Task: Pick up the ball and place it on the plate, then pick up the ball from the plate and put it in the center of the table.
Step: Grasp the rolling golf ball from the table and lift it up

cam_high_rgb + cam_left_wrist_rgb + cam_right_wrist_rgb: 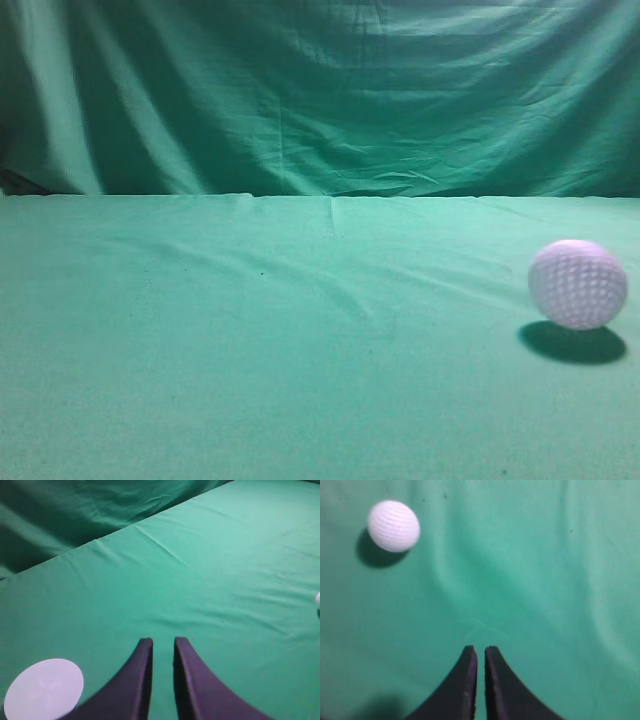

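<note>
The white dimpled golf ball (578, 284) lies on the teal-green table (300, 350) at the right of the exterior view. It also shows in the right wrist view (393, 525), up and left of my right gripper (480, 650), which is shut and empty, well apart from the ball. A sliver of the ball shows at the right edge of the left wrist view (317, 598). The round white plate (44, 689) lies on the cloth to the lower left of my left gripper (163, 641), which is shut with a narrow gap and empty. Neither gripper shows in the exterior view.
A draped, folded green cloth backdrop (320, 90) hangs behind the table's far edge; it also shows in the left wrist view (75, 510). The table cloth has shallow wrinkles across its middle.
</note>
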`<state>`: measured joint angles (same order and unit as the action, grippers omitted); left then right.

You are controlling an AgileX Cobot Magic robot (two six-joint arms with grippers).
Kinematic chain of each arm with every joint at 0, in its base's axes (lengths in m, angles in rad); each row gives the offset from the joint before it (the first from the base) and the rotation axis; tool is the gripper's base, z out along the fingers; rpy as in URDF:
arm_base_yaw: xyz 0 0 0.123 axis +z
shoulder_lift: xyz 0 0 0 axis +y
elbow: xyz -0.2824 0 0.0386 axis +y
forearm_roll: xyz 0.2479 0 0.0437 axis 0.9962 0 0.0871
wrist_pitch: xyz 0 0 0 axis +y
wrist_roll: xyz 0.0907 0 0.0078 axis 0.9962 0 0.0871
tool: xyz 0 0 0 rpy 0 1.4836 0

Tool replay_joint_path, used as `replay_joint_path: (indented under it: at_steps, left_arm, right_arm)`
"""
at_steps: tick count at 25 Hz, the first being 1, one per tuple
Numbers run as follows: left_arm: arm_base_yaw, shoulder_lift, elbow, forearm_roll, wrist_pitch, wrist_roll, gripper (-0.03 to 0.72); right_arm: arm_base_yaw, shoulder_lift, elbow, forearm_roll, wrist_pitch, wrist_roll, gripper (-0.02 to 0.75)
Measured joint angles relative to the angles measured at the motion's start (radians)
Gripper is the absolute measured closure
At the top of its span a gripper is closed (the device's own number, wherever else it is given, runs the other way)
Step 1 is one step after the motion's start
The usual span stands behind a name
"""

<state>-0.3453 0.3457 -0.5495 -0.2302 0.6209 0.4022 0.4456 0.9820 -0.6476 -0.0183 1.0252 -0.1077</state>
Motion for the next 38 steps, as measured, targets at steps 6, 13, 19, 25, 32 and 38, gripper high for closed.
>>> replay_joint_path:
  at_steps: [6, 13, 19, 25, 32, 38]
  left_arm:
    - [0.000, -0.027, 0.098, 0.070, -0.037, -0.122, 0.620]
    - [0.000, -0.027, 0.123, 0.329, -0.076, -0.512, 0.620]
    - [0.000, -0.027, 0.123, 0.371, 0.015, -0.554, 0.620]
    - [0.000, -0.027, 0.123, 0.375, 0.061, -0.554, 0.620]
    - [0.000, -0.027, 0.125, 0.405, 0.065, -0.554, 0.620]
    - [0.000, -0.027, 0.125, 0.426, 0.065, -0.554, 0.620]
  right_arm:
    - [0.106, 0.155, -0.044, -0.022, -0.089, 0.047, 0.692]
    - [0.117, 0.350, -0.136, -0.026, -0.150, 0.053, 0.692]
    - [0.151, 0.453, -0.178, 0.057, -0.175, -0.030, 0.377]
    - [0.196, 0.521, -0.180, 0.072, -0.246, -0.062, 0.209]
    - [0.198, 0.613, -0.180, 0.066, -0.315, -0.062, 0.209]
    - [0.198, 0.655, -0.180, 0.064, -0.370, -0.062, 0.209]
